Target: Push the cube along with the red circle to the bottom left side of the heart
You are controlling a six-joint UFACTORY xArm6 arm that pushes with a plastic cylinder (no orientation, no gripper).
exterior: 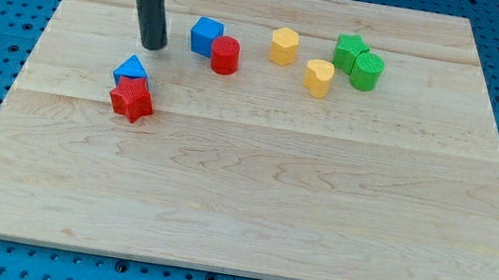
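Observation:
The blue cube (206,35) sits near the view's top, touching the red circle (226,56) at its lower right. The yellow heart (319,77) lies further to the view's right, apart from them. My tip (154,46) rests on the board to the left of the blue cube, a short gap away, and above the blue triangle (131,69).
A red star (132,98) touches the blue triangle's lower side at the view's left. A yellow hexagon (284,46) lies upper left of the heart. A green star (349,50) and a green circle (367,70) touch each other at the upper right.

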